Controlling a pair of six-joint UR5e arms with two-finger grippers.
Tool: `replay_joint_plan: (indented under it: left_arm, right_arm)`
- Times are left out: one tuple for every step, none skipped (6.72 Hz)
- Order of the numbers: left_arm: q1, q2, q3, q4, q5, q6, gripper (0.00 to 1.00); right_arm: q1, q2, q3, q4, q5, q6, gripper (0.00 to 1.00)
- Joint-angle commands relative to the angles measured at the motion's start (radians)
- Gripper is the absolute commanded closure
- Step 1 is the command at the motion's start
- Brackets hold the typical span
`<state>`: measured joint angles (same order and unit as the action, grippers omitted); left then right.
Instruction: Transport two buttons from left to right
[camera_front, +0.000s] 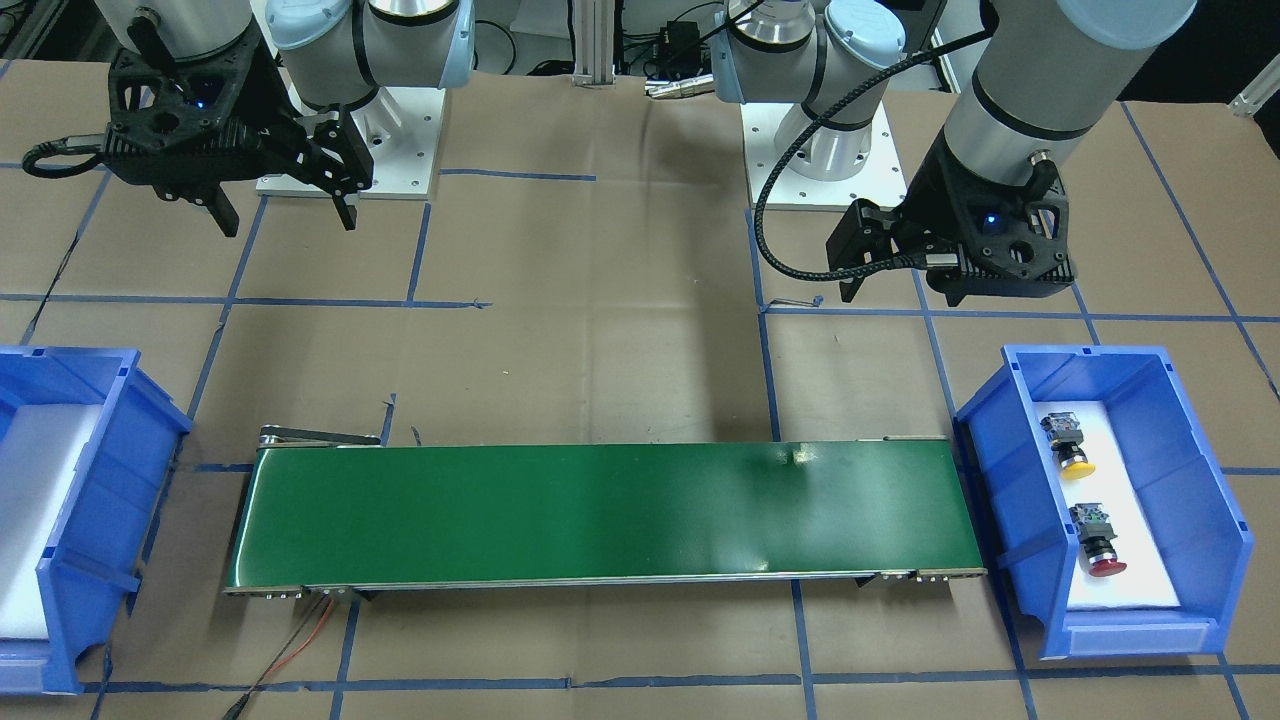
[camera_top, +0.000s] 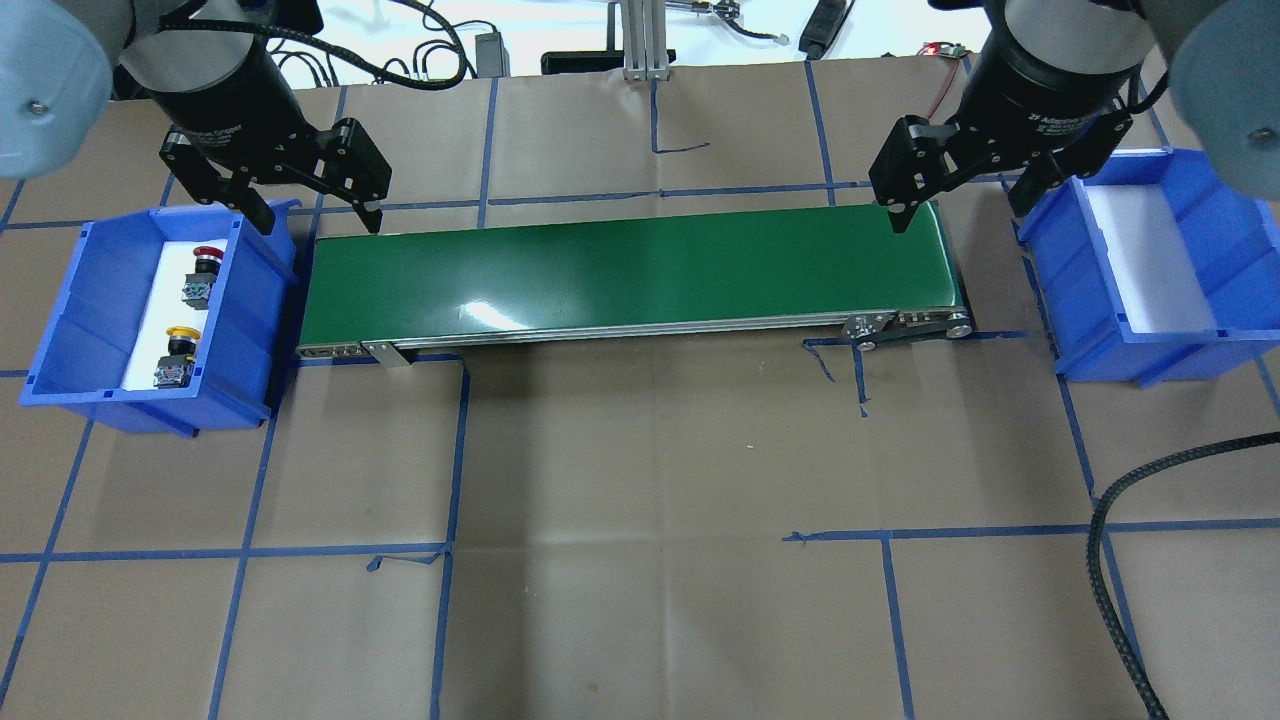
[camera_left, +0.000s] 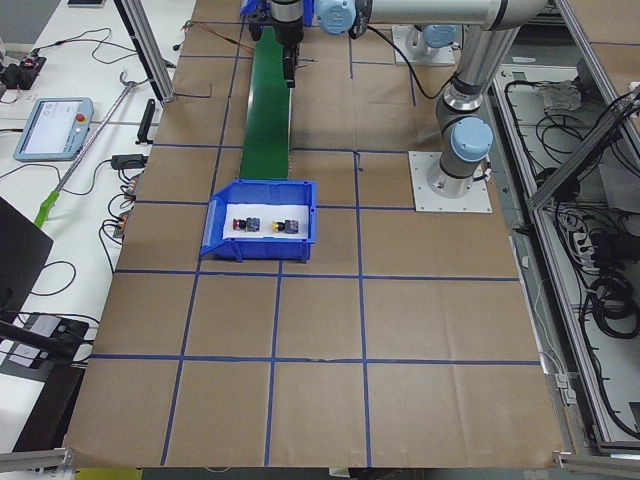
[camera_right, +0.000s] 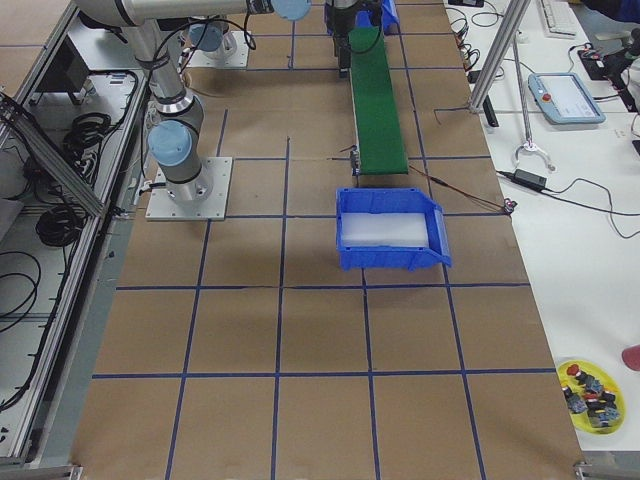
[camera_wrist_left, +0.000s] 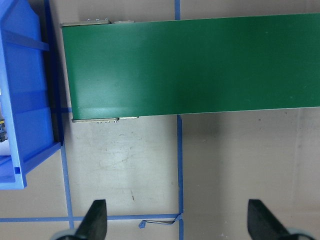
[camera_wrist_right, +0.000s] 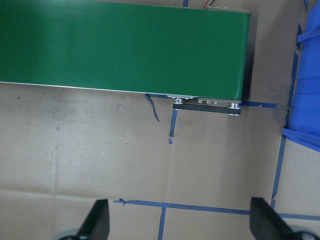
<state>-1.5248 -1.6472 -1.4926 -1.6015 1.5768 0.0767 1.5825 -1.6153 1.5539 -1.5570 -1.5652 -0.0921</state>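
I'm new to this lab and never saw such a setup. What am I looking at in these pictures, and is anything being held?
This is a robot with two arms mounted on a paper-covered table. Each ends in a two-finger gripper. Two pictures look down, one from behind the robot, one facing it; two look along the table from its ends; two come from cameras on the wrists. A green conveyor belt lies between two blue bins. The left bin holds a yellow button and a red button; the right bin shows a white liner. The left gripper and the right gripper hang open near the belt's ends, holding nothing.
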Motion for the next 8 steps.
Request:
replay_joint_plan:
  left_arm:
    - [0.000,-0.002,0.000,0.000,0.000,0.000,0.00]
    - [0.000,0.001,0.000,0.000,0.000,0.000,0.00]
    - [0.000,0.001,0.000,0.000,0.000,0.002,0.00]
    - [0.000,-0.002,0.002,0.000,-0.001,0.000,0.00]
    - [0.000,-0.002,-0.001,0.000,-0.001,0.000,0.00]
    - [0.000,0.000,-0.003,0.000,0.000,0.000,0.00]
    - [0.002,-0.002,-0.005,0.000,-0.001,0.002,0.00]
    - [0.006,-0.005,-0.005,0.000,-0.003,0.008,0.00]
  right_arm:
    - [0.002,-0.002,0.000,0.002,0.001,-0.001,0.00]
    - [0.002,-0.002,-0.003,0.003,-0.001,-0.001,0.00]
    - [0.002,-0.002,-0.002,0.003,-0.001,-0.003,0.00]
    - [0.004,-0.002,0.002,0.002,0.001,-0.003,0.00]
    - [0.005,0.002,0.009,-0.006,0.002,0.005,0.00]
    - [0.004,0.014,0.012,-0.018,-0.007,0.002,0.00]
    - [0.004,0.017,0.014,-0.017,-0.003,0.003,0.00]
    - [0.004,0.012,0.012,-0.018,0.004,0.003,0.00]
